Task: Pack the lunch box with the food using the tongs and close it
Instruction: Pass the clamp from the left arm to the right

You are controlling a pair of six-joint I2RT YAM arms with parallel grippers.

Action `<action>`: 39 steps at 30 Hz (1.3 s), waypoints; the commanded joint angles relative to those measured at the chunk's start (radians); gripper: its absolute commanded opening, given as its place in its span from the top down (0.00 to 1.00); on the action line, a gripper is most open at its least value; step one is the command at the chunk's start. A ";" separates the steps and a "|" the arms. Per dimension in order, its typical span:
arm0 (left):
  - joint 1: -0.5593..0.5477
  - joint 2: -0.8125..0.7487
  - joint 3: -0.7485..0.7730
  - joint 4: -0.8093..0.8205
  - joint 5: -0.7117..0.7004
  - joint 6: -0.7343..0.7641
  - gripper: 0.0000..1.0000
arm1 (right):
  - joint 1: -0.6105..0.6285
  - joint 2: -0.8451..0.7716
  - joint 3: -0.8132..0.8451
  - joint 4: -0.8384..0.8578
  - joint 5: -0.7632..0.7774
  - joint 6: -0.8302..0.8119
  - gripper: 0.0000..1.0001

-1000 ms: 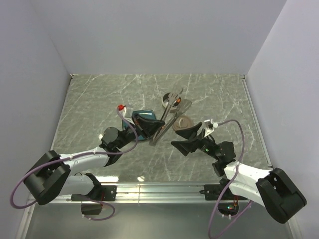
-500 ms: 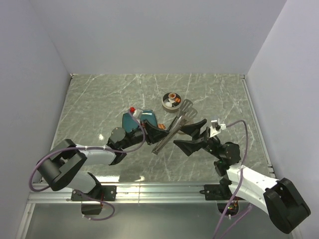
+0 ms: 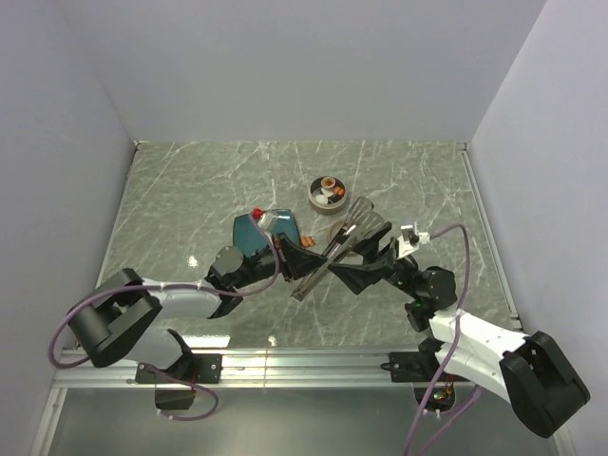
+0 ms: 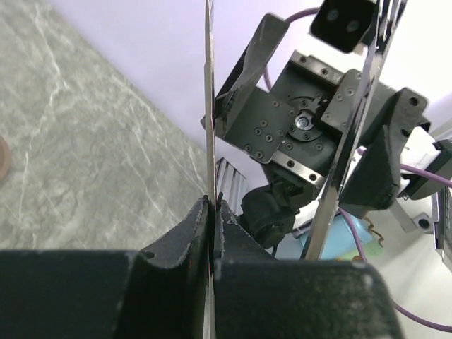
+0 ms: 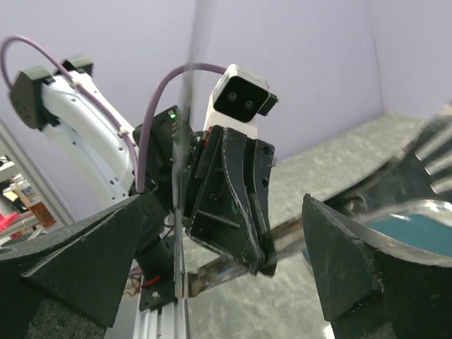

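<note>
Two grippers are meeting at the tongs [image 3: 306, 283] above the marble-patterned table [image 3: 180, 199]; we are listing each item in turn.

Markings: any print on the items is too small for us to read.

Left gripper [image 3: 288, 253]: its fingers are pressing fully together on one thin arm of the tongs. The second arm is running free just beside it.

Right gripper [image 3: 350, 258]: its jaws are standing at their widest and gripping nothing. The arms of the tongs are passing between its fingers [image 5: 78, 254], and we cannot tell whether either finger is touching the metal.

Lunch box [image 3: 315, 199]: it is sitting lidless towards the back of the table, beyond the broad tips of the tongs and apart from both grippers. White and orange food [image 3: 329, 187] is lying inside it.

Teal plate [image 3: 249, 233]: it is lying beneath the left gripper, to the left of the tongs.

Changes: a second ago the tongs were reaching over the lunch box, and the tan lid was lying in plain sight near the right gripper. Now the tongs are hanging clear of the tin, and the top camera is showing the lid only partly. Since half a second ago the right gripper has been closing in around the tongs, its jaws staying wide, while the left gripper is keeping its pinch.
</note>
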 commanded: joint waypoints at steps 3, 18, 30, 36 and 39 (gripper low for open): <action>-0.013 -0.146 0.000 0.286 -0.044 0.105 1.00 | 0.002 -0.064 -0.050 0.420 0.027 -0.023 0.00; -0.041 -0.134 0.005 0.311 -0.038 0.108 1.00 | 0.016 -0.090 -0.048 0.421 0.016 -0.022 0.00; -0.062 -0.045 0.036 0.424 0.007 0.041 1.00 | 0.018 -0.132 -0.033 0.421 -0.005 -0.032 0.00; -0.082 -0.043 0.042 0.417 0.005 0.055 1.00 | 0.024 -0.097 -0.022 0.421 0.003 -0.035 0.00; -0.094 -0.042 0.046 0.414 0.005 0.058 1.00 | 0.028 -0.085 -0.016 0.421 0.004 -0.037 0.00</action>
